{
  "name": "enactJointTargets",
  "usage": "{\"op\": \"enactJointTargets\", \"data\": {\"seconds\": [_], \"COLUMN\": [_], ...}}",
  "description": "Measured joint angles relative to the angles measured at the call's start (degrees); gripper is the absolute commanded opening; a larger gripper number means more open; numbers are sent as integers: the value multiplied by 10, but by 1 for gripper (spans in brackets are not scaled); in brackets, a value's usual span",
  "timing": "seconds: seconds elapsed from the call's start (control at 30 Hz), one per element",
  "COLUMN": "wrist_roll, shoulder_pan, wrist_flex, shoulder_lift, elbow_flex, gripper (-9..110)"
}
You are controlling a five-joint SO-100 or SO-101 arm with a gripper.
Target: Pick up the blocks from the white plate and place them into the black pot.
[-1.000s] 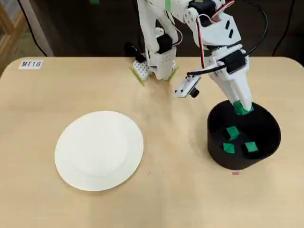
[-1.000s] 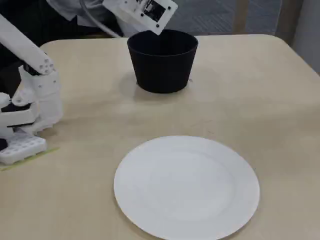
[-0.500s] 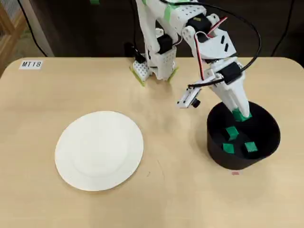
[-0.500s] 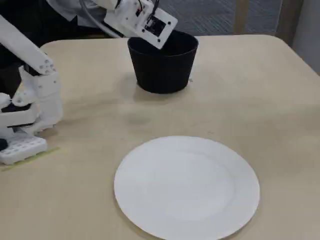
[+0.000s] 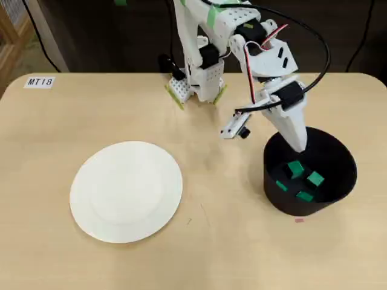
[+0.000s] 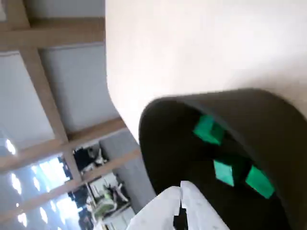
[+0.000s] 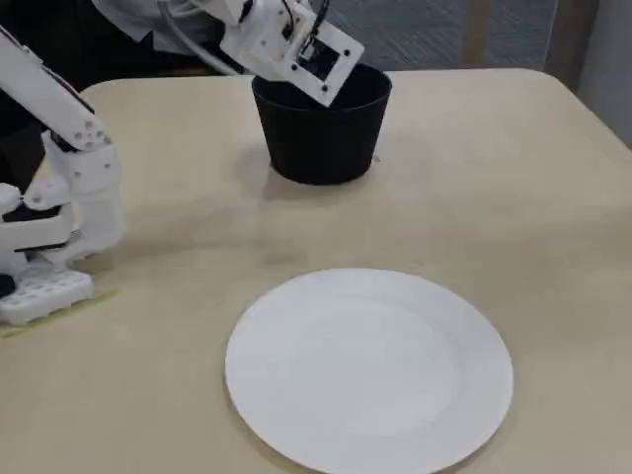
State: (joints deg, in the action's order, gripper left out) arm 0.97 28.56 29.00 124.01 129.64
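My pincer [image 5: 298, 147], pressed together and empty, hangs over the black pot's [image 5: 338, 181] far rim; four blocks [image 5: 295, 170] inside, white plate [image 5: 126, 191] left.

Lying on the surface [image 5: 60, 133] in the overhead view: the plate [image 5: 126, 191] at left, the pot [image 5: 309, 171] well apart at right. Sitting inside the pot: four blocks [image 5: 295, 170], clustered together toward its middle. Hanging just over the pot's near-arm rim: the tool [image 5: 299, 145]. Standing behind both, at the surface's far edge: the arm's base [image 5: 195, 87]. Resting at the far left corner: a label [image 5: 40, 82].
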Motion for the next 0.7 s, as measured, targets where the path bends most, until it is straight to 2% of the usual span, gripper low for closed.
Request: {"op": "enactJointTargets", "data": {"seconds": [0.37, 0.7], "wrist_roll": [-73, -73], "shoulder_pan": [-293, -314], "wrist_flex": [0, 10], "shoulder_lift": [59, 228], "elbow_flex": [18, 155], "gripper": [-2, -2]}}
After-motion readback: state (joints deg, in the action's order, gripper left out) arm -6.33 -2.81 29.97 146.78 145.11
